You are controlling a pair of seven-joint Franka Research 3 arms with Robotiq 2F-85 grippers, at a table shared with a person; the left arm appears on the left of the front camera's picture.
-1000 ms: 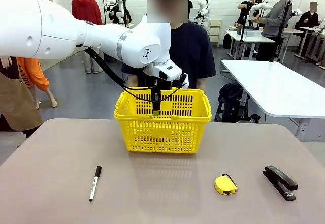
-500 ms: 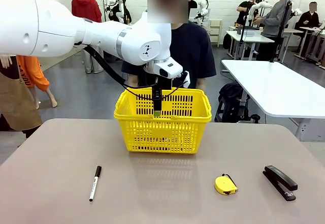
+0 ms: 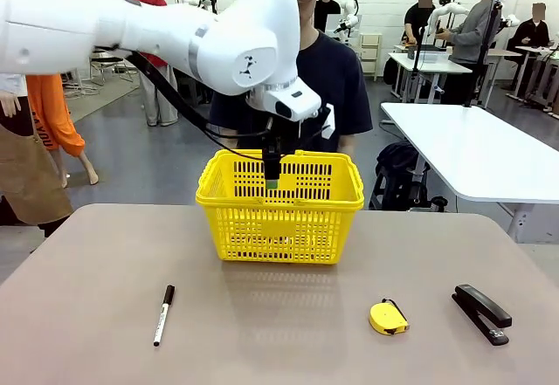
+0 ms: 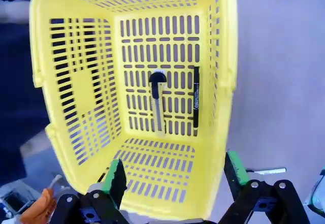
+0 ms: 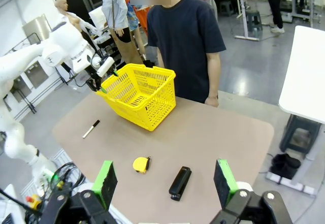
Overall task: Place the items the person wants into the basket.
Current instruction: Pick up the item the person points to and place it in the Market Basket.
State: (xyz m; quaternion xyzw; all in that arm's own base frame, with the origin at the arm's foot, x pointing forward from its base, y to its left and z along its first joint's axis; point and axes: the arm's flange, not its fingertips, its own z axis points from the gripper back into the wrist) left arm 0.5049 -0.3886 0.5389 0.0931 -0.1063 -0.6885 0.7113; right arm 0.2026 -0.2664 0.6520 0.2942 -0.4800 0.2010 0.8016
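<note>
The yellow basket [image 3: 279,219] stands at the table's far side in front of the person [image 3: 327,79]. My left gripper [image 3: 272,174] hangs over its rim, open and empty, green pads [image 4: 115,177] wide apart above the basket [image 4: 223,56]. On the basket floor lie the box cutter [image 4: 157,99] and, beside it, the thin black pen [image 4: 196,102]. The black-capped marker [image 3: 163,313] lies on the table at the near left. My right gripper [image 5: 164,181] is open and high above the table's near side, far from the basket [image 5: 139,94] and the marker [image 5: 91,128].
A round yellow tape measure [image 3: 388,317] and a black stapler [image 3: 481,312] lie at the near right of the table. The person's hand [image 5: 212,101] rests by the far edge. A white table [image 3: 489,154] stands off to the right.
My left arm has lifted, and its gripper has risen a little over the basket's rim. The things on the table have not moved.
</note>
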